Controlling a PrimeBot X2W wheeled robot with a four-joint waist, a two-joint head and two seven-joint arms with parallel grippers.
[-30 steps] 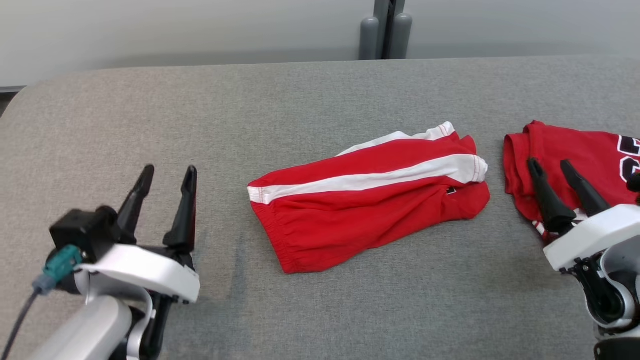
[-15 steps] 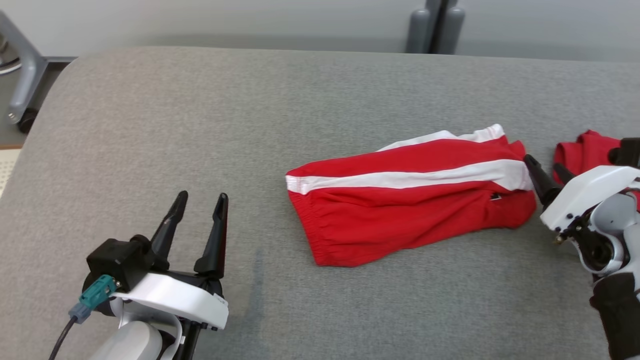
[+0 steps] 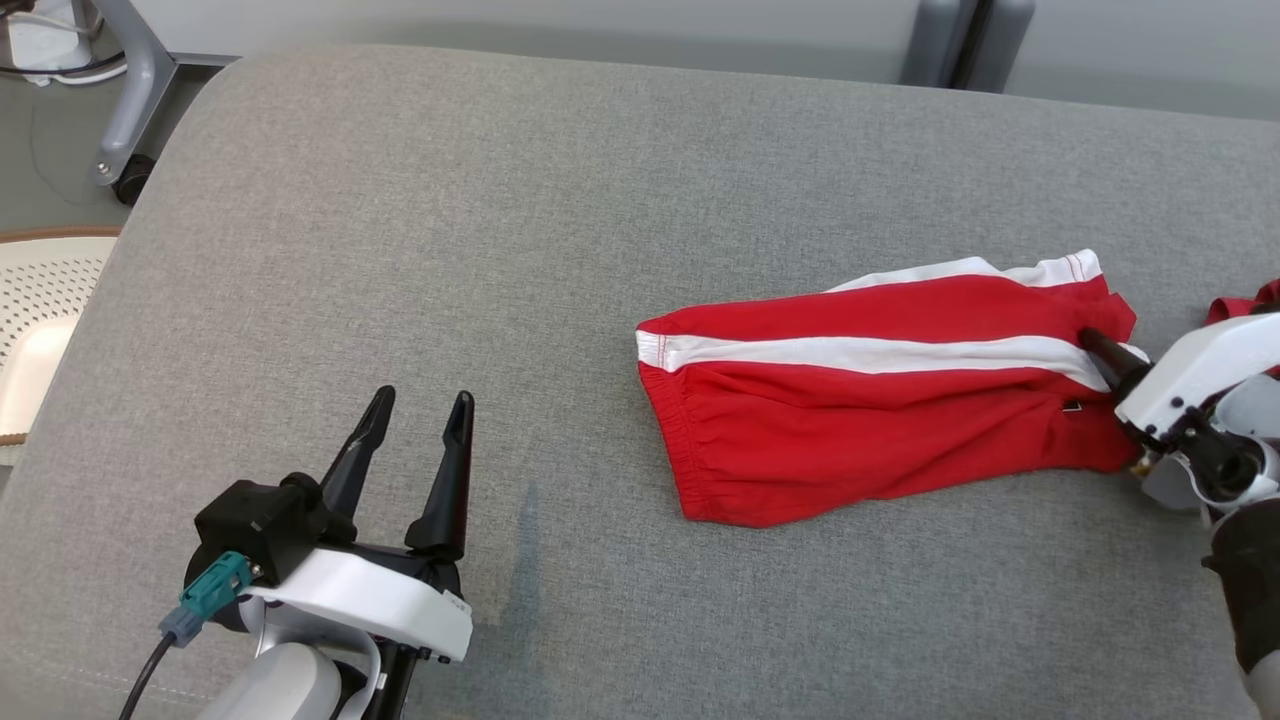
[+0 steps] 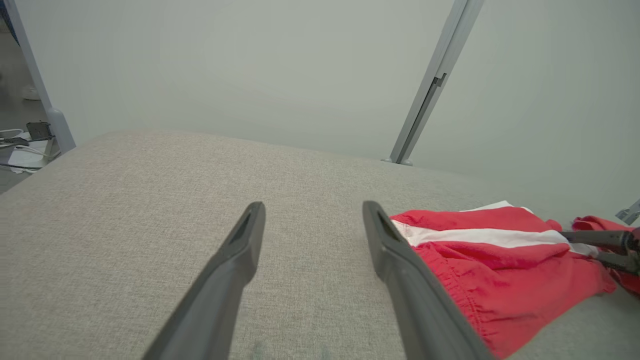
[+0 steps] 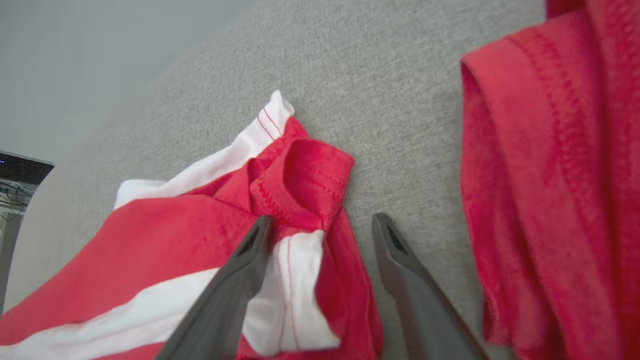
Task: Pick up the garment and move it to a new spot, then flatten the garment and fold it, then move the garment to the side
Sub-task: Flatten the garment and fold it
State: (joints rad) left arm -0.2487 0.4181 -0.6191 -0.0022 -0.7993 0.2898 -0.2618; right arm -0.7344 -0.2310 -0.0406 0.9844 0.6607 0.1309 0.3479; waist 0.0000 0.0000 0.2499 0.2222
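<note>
The garment (image 3: pixel 880 420), red shorts with a white side stripe, lies roughly flat on the grey cloth table (image 3: pixel 400 250), waistband to the left. My right gripper (image 3: pixel 1100 350) is open at its right leg end. In the right wrist view the right gripper (image 5: pixel 322 220) straddles the crumpled leg hem of the shorts (image 5: pixel 175 240): one finger over the white stripe, the other over bare table. My left gripper (image 3: pixel 424 400) stands open over bare table, well left of the shorts. The left wrist view has the left gripper (image 4: pixel 312 207) with the shorts (image 4: pixel 500 265) off to its right.
A second red garment (image 5: pixel 550 175) lies just right of the shorts, its edge at the head view's right border (image 3: pixel 1240 300). Beyond the table's left edge are a white perforated seat (image 3: pixel 40 300) and a grey wheeled frame (image 3: pixel 120 100). A grey post (image 3: pixel 960 45) stands behind.
The head camera has swung left, so the whole scene has shifted right. My right gripper has moved from over the second red garment to the shorts' right leg end. Both grippers stay open.
</note>
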